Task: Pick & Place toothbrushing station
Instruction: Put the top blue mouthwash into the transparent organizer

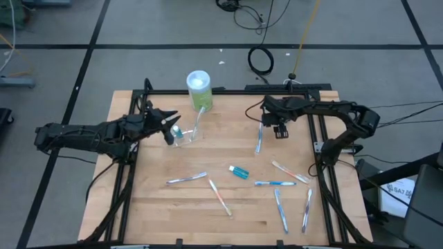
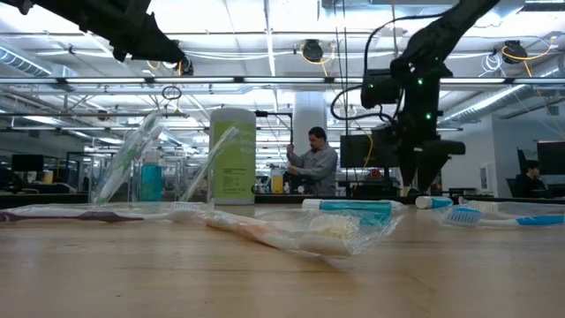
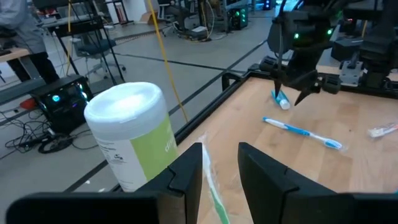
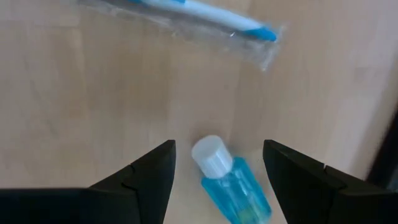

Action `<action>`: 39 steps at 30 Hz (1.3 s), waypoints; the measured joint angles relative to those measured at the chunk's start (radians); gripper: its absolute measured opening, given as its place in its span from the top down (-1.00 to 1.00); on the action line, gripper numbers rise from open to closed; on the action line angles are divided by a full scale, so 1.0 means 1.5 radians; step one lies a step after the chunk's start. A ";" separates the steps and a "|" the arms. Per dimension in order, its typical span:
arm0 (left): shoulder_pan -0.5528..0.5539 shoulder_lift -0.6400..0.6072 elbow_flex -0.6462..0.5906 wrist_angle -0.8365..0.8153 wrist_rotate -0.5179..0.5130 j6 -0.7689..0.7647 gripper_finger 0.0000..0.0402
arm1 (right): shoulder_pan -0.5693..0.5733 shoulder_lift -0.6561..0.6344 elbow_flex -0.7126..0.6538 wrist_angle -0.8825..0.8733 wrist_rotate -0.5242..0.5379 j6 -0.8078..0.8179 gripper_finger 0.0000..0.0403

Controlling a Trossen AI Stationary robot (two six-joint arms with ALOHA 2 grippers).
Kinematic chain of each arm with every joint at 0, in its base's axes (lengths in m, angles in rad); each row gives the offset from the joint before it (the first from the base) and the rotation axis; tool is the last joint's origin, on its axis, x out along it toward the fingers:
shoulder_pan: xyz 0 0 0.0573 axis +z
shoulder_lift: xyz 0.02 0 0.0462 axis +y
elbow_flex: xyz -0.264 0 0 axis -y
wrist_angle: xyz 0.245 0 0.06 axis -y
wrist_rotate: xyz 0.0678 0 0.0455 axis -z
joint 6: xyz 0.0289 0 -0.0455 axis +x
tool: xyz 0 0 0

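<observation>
A small clear cup [image 1: 184, 135] stands on the table beside my left gripper [image 1: 169, 128], with a blue tube and wrapped toothbrushes in it. My left gripper is open, and nothing is between its fingers. My right gripper [image 4: 217, 155] is open and points down at the far right. Its fingers stand on either side of a blue white-capped tube [image 4: 227, 180] that lies on the table, also seen in the left wrist view [image 3: 281, 99]. Another tube [image 1: 239, 171] lies at mid-table.
A tall green container with a white lid [image 1: 199, 90] stands just beyond the cup. Several wrapped toothbrushes lie loose, among them one near the right gripper [image 1: 259, 138], one at mid-table [image 1: 187, 178] and some at the near right [image 1: 280, 209]. A black frame [image 1: 318, 149] runs around the table.
</observation>
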State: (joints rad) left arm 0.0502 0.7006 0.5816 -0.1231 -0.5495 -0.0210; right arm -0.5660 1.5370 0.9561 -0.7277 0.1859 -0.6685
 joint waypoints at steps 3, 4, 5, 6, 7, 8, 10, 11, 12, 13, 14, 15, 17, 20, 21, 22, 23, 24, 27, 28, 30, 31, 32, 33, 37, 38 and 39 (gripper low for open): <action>0.000 0.000 0.000 -0.001 0.000 0.000 0.46 | -0.011 0.000 -0.026 0.006 0.001 -0.001 -0.18; 0.000 0.000 0.000 -0.001 0.000 0.000 0.46 | -0.015 0.000 -0.035 0.009 0.001 -0.003 -0.18; 0.000 0.000 0.000 -0.001 0.000 -0.003 0.46 | -0.019 0.000 -0.045 0.017 0.002 -0.010 -0.18; 0.000 0.000 0.000 -0.001 0.000 -0.004 0.46 | -0.021 0.000 -0.055 0.029 0.002 -0.020 -0.18; 0.000 0.000 0.000 -0.001 0.000 -0.004 0.46 | -0.025 0.000 -0.065 0.045 0.003 -0.031 -0.18; 0.000 0.000 0.000 0.001 0.000 -0.004 0.46 | -0.028 0.000 -0.074 0.063 0.002 -0.039 -0.18; 0.000 0.000 0.000 0.007 0.000 -0.004 0.46 | -0.033 -0.001 -0.090 0.099 0.001 -0.052 -0.18; 0.000 0.000 0.000 0.011 0.000 -0.004 0.46 | -0.034 -0.003 -0.098 0.110 0.000 -0.059 -0.18; 0.000 0.000 0.000 0.015 0.000 -0.004 0.46 | -0.034 -0.003 -0.104 0.118 -0.001 -0.067 -0.18; 0.000 0.000 0.000 0.017 0.000 -0.005 0.46 | -0.034 -0.004 -0.107 0.120 -0.001 -0.075 -0.17; 0.000 0.000 0.000 0.018 0.000 -0.005 0.46 | -0.033 -0.004 -0.109 0.119 0.000 -0.079 -0.16; 0.000 0.000 0.000 0.019 0.000 -0.005 0.46 | -0.033 -0.003 -0.111 0.116 0.002 -0.079 -0.13; 0.000 0.000 0.000 0.022 0.000 -0.006 0.46 | -0.034 -0.003 -0.115 0.104 0.017 -0.079 -0.07; 0.000 0.000 0.000 0.030 0.000 -0.007 0.46 | -0.033 -0.002 -0.120 0.095 0.036 -0.080 0.03; 0.000 0.000 0.000 0.033 0.000 -0.007 0.46 | -0.035 -0.002 -0.121 0.094 0.035 -0.081 0.07; 0.000 0.000 0.000 0.035 0.000 -0.007 0.46 | -0.036 -0.002 -0.121 0.093 0.033 -0.082 0.10; 0.000 0.000 0.000 0.035 0.000 -0.007 0.46 | -0.038 -0.002 -0.121 0.093 0.030 -0.083 0.13; 0.000 0.000 0.000 0.035 0.000 -0.007 0.46 | -0.039 -0.002 -0.121 0.094 0.025 -0.085 0.16; 0.000 0.000 0.000 0.035 0.000 -0.007 0.46 | -0.040 -0.002 -0.121 0.093 0.025 -0.086 0.26; 0.000 0.000 0.000 0.035 0.000 -0.006 0.46 | -0.040 -0.001 -0.122 0.093 0.025 -0.086 0.29; 0.000 0.000 0.000 0.035 0.000 -0.006 0.46 | -0.040 -0.001 -0.122 0.100 0.023 -0.081 0.34; 0.000 0.000 0.000 0.035 0.000 -0.006 0.46 | -0.040 -0.002 -0.122 0.108 0.022 -0.072 0.36; 0.000 0.000 0.000 0.035 0.000 -0.006 0.46 | -0.040 -0.002 -0.123 0.116 0.022 -0.066 0.38; 0.000 0.000 0.000 0.035 0.000 -0.006 0.46 | -0.040 -0.002 -0.123 0.125 0.022 -0.060 0.39; 0.000 0.000 0.000 0.035 0.000 -0.006 0.46 | -0.040 -0.007 -0.123 0.151 0.033 -0.066 0.40; 0.000 0.000 0.000 0.035 0.000 -0.006 0.46 | -0.040 -0.008 -0.123 0.154 0.035 -0.069 0.39; 0.000 0.000 0.000 0.035 0.000 -0.006 0.46 | -0.040 -0.009 -0.123 0.156 0.036 -0.069 0.39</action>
State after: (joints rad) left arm 0.0502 0.7006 0.5816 -0.0700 -0.5495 -0.0306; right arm -0.6266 1.5229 0.7712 -0.4932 0.2402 -0.7724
